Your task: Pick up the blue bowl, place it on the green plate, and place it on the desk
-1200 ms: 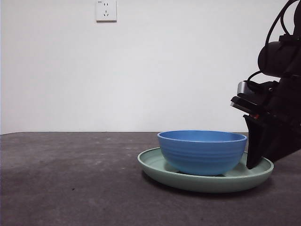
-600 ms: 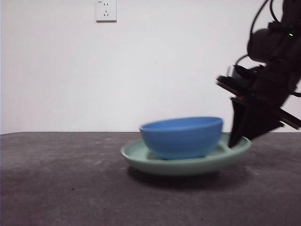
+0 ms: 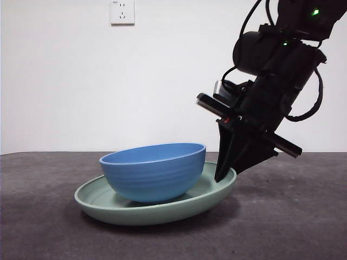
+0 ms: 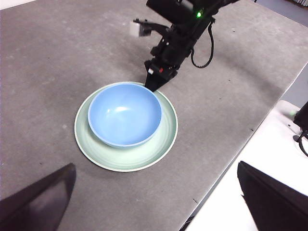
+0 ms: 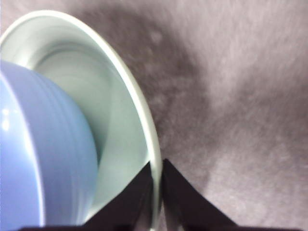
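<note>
Gripping the raised rim of the wide, shallow, pale mint-green round plate [image 3: 157, 208], the right gripper [image 3: 222, 176] has its two black jaws pinched together on that rim, one inside and one outside, as the right wrist view shows at close range [image 5: 156, 192]. The plate is tilted: the side under the gripper is raised off the rough, speckled dark grey-brown desk [image 3: 49, 216], while the opposite side rests on the desk. Inside the plate sits the deep, round, matte medium-blue bowl [image 3: 153, 172] with faint ridges on its outer wall; it leans with the plate, its rim higher on the side nearer the gripper. In the left wrist view the bowl [image 4: 124, 113] lies within the plate [image 4: 163, 144], offset toward one side so that a broad crescent of glossy green is bare, and the right gripper [image 4: 153, 85] meets the plate's edge, its dark arm reaching away from the plate over the desk [image 4: 48, 57]. The left gripper [image 4: 154, 202] hangs high above the plate, well apart from it, its jaws spread wide and holding nothing. On the pale wall behind the plate a white wall socket [image 3: 122, 12] is mounted high up.
</note>
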